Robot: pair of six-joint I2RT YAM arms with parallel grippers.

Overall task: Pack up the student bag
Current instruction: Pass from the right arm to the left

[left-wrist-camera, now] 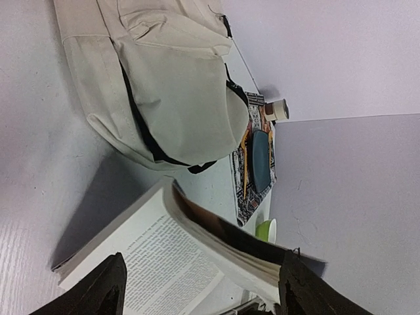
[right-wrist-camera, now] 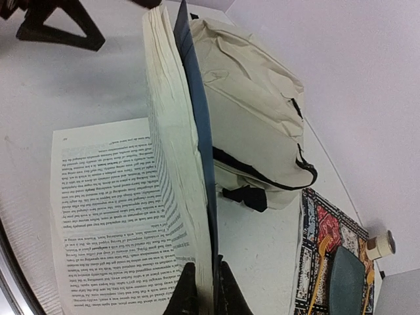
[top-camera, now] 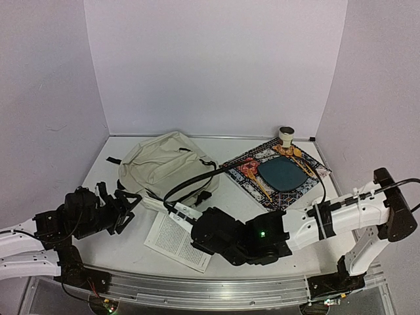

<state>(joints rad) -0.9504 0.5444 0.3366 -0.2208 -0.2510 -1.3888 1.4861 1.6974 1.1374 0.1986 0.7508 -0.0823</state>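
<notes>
The student bag (top-camera: 167, 163), a cream fabric backpack with black zipper lines, lies flat at the back left of the table, also in the wrist views (left-wrist-camera: 170, 85) (right-wrist-camera: 252, 111). In front of it lies an open book (top-camera: 172, 241). My right gripper (right-wrist-camera: 209, 293) is shut on the book's raised half, a thick block of pages with the blue cover (right-wrist-camera: 197, 125) standing upright, while one printed page lies flat. My left gripper (left-wrist-camera: 203, 295) is open just left of the book (left-wrist-camera: 164, 256), its dark fingers (left-wrist-camera: 98, 292) wide apart and touching nothing.
A colourful patterned mat (top-camera: 315, 172) lies at the back right with a dark teal plate (top-camera: 285, 174) and orange cutlery (top-camera: 252, 178) on it. A small cup (top-camera: 286, 134) stands at the mat's back edge. A green cup (left-wrist-camera: 266, 230) shows past the book. White walls enclose the table.
</notes>
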